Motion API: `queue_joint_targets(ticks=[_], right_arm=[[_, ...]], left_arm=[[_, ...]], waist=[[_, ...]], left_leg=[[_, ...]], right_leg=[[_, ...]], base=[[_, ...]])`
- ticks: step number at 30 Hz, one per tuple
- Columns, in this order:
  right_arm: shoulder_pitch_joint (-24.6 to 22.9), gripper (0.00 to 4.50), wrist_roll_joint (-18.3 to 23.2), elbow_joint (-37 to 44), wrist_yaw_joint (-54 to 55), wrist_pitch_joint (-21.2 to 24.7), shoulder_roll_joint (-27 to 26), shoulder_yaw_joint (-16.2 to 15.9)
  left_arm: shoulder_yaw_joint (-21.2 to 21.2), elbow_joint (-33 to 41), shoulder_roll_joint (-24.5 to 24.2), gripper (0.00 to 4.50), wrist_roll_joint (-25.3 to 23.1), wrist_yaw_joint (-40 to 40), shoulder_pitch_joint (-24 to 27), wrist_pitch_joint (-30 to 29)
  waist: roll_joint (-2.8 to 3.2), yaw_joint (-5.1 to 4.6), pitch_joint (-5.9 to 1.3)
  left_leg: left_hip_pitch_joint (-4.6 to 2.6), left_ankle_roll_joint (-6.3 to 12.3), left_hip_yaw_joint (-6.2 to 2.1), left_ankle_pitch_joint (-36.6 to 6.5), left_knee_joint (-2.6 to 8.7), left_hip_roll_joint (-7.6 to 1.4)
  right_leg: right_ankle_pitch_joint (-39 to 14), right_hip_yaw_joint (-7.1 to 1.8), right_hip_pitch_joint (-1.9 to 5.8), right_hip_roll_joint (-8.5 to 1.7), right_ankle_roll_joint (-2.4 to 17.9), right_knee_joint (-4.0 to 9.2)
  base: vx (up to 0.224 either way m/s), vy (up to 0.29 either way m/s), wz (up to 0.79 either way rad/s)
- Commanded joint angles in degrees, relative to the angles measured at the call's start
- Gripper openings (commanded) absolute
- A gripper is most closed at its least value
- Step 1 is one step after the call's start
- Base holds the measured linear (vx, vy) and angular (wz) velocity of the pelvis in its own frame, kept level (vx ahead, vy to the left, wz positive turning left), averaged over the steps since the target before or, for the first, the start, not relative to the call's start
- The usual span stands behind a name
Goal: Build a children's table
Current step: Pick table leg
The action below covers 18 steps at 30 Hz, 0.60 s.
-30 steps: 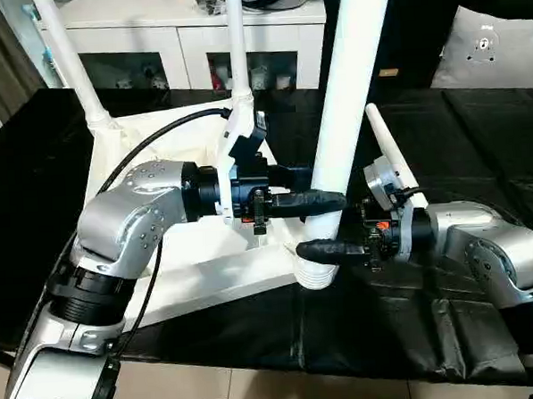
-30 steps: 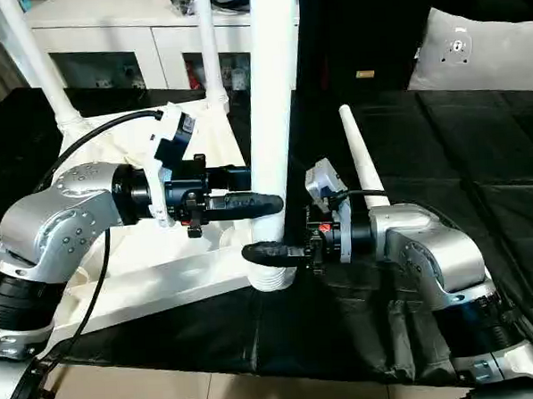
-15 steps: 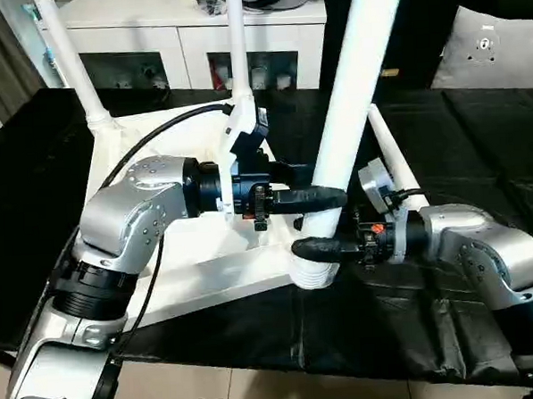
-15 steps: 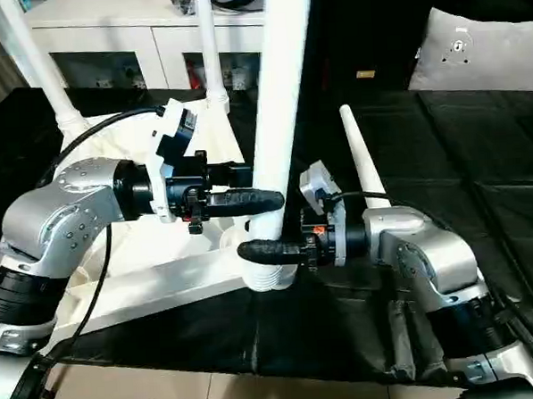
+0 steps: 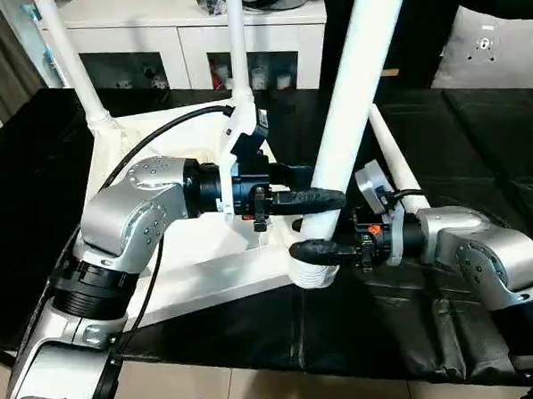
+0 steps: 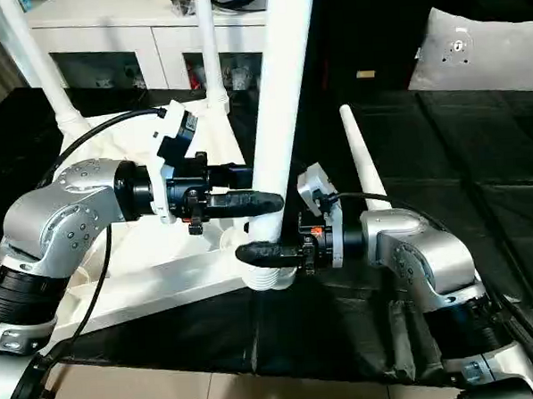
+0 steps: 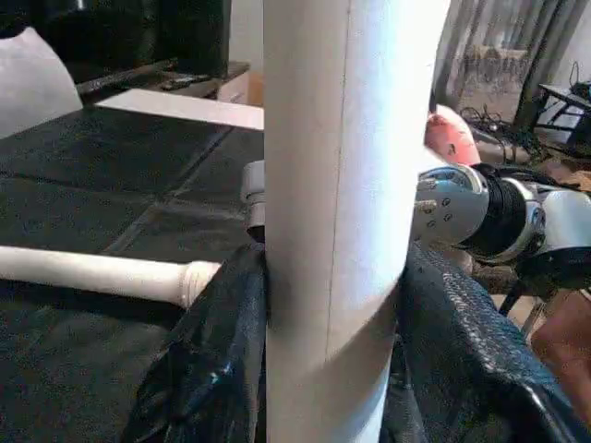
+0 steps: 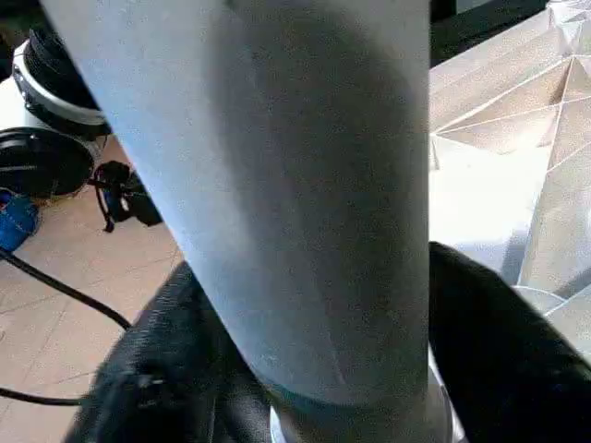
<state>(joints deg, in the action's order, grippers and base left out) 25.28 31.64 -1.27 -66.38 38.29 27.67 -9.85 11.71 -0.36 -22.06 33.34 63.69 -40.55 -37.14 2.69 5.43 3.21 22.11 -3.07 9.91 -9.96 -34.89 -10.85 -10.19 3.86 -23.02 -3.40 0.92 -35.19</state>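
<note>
Both forearms are rounded silver shells dotted with small screws, each ending in a black wrist collar and long black fingers, with a black cable [image 5: 156, 134] looping over the left arm [image 5: 129, 216] and small red bits at the right wrist [image 5: 367, 237].

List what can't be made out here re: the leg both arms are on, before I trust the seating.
- Leg threaded end in the corner socket: right fingers cross it in the head views, so seating depth unclear.
- Leg top: cut off by the upper edge.
- Right wrist view: leg close up hides the socket joint.
- Left fingers: contact side hidden behind the leg.
</note>
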Motion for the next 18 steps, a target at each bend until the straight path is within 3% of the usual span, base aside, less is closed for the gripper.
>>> queue_joint_targets(ticks=[1,7,15,16,17,18], right_arm=[[0.08,3.16,0.58,0.23,-0.20,0.58,-0.09,-0.02],[-0.09,2.51,0.80,0.39,-0.52,0.57,-0.13,-0.07],[0.08,2.14,0.23,-0.09,0.05,-0.10,-0.80,0.15],[0.12,2.10,0.00,-0.37,0.31,-0.28,-0.90,0.23],[0.12,2.10,0.68,-0.56,0.99,0.74,-1.20,0.96],[0.11,2.09,1.16,-0.58,1.28,1.30,-1.38,1.41]], left_arm=[[0.18,1.14,-0.49,1.82,-0.60,0.71,-1.16,0.63],[-0.06,0.99,-0.52,1.82,-0.63,0.73,-1.42,0.51],[-0.66,0.56,-0.12,1.82,-0.39,-0.30,-1.85,-0.58],[-0.83,0.40,0.01,1.82,-0.40,-0.81,-1.95,-0.96],[-0.86,0.24,0.11,1.82,-1.03,-2.01,-2.12,-1.32],[-0.99,0.18,0.25,1.82,-1.13,-2.68,-2.17,-1.76]], waist=[[-0.87,0.29,-4.32],[-0.89,0.40,-4.32],[-0.64,0.62,-4.36],[-0.68,0.62,-4.39],[-1.36,0.54,-4.36],[-1.16,0.61,-4.37]], left_leg=[[-0.73,1.65,-0.59,-7.88,3.39,-1.77],[-0.73,1.65,-0.59,-7.78,3.40,-1.78],[-0.82,1.40,-0.63,-8.19,3.40,-1.81],[-0.85,1.38,-0.63,-8.08,3.40,-1.84],[-0.82,1.52,-0.51,-8.09,3.42,-1.82],[-0.81,1.49,-0.58,-7.77,3.40,-1.79]], right_leg=[[-16.16,-2.50,3.14,-4.19,9.45,4.34],[-15.87,-2.49,3.13,-4.18,9.57,4.30],[-15.72,-2.48,3.10,-4.17,9.69,4.29],[-15.32,-2.48,3.05,-4.13,9.81,4.22],[-15.42,-2.49,3.12,-4.11,9.73,4.33],[-15.18,-2.52,3.16,-4.14,9.87,4.09]], base=[[0.000,0.000,0.00],[0.000,0.000,0.00],[0.000,0.000,0.00],[0.000,0.000,0.00],[0.000,0.000,0.00],[0.000,0.000,0.00]])
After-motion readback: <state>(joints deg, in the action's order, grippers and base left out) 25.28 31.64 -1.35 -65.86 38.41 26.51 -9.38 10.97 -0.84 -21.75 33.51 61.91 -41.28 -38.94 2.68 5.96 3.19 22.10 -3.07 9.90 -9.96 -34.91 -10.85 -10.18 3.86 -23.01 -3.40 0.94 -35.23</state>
